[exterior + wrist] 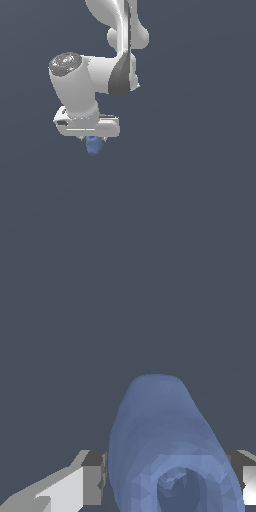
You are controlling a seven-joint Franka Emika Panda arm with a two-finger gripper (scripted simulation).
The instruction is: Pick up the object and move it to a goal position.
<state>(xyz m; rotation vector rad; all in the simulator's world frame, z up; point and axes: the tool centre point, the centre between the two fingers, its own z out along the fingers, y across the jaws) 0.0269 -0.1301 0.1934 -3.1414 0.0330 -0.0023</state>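
Observation:
The object (93, 145) is a small blue-violet rounded lump that sticks out just below the white gripper (93, 140) in the exterior view. In the wrist view the object (170, 446) fills the space between the two fingers (92, 476), with a dimple on its near face. The fingers press against its two sides. The gripper is shut on the object. Its fingertips are mostly hidden by the hand in the exterior view.
The white arm (117, 45) comes down from the top of the exterior view. Behind everything is a plain dark grey-blue ground (200, 175) with nothing else visible on it.

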